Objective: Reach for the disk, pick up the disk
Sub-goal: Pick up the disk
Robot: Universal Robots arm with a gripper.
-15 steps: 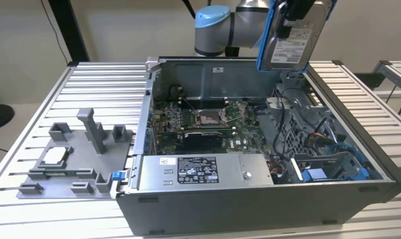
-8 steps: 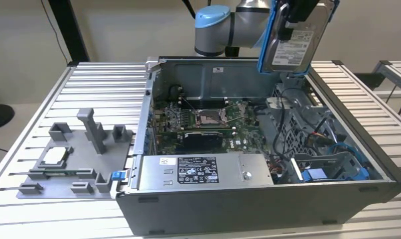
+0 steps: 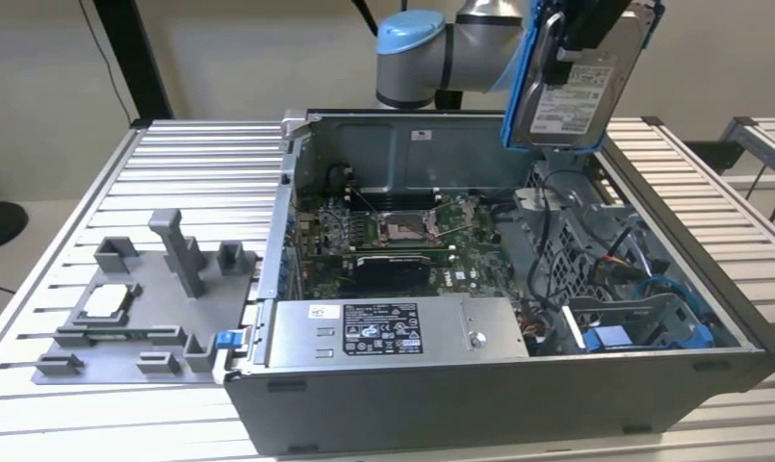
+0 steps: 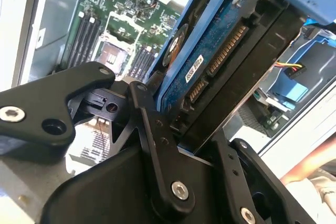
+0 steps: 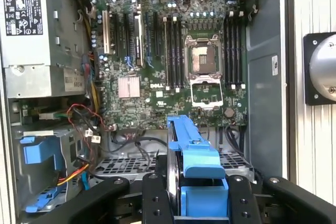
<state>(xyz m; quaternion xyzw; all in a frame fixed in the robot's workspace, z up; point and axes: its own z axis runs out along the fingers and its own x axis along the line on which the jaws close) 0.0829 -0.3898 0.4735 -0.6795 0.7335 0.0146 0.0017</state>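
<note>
The flat silver-grey metal disk (image 3: 578,82) with a white label and blue plastic rails is clamped between the fingers of the black gripper (image 4: 178,124), held upright. Below the gripper, the open grey metal computer case (image 3: 490,385) is seen.

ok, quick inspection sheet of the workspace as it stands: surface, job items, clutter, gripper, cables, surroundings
Surface: slatted metal table, carrying an open grey computer case.
Job's things: silver-grey hard disk with blue plastic rails, lifted above the case, label side out.
Clutter: grey fixture plate at the exterior view's left, a small square silver chip on it.
Gripper: black gripper shut on the disk's end.
Cables: red, yellow and black wires inside the case near the blue drive bay.
Surroundings: plain beige wall.
</note>
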